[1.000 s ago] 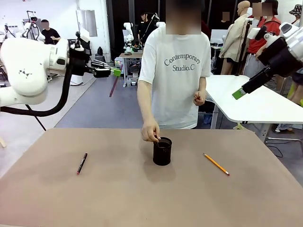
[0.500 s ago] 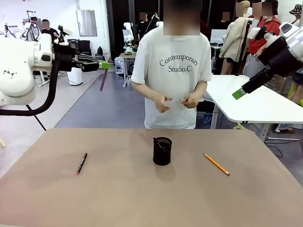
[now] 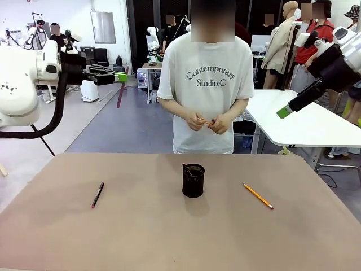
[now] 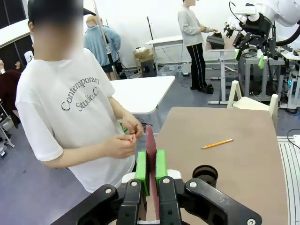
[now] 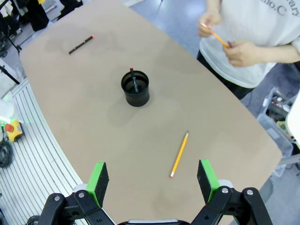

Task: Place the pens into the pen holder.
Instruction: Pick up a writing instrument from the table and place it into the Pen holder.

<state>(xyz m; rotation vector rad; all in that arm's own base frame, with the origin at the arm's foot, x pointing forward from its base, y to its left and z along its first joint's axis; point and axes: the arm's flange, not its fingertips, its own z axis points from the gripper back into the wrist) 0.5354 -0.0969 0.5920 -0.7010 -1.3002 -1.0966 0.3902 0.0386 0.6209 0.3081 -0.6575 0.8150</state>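
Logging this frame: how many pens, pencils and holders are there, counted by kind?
Pen holder: 1
Dark red-tipped pens: 2 (lying pen on the table; standing pen in the holder)
Reddish-brown pen, in the left gripper: 1
Yellow-orange pencils: 2 (lying pencil; held pencil in the person's hands)
Total: 6
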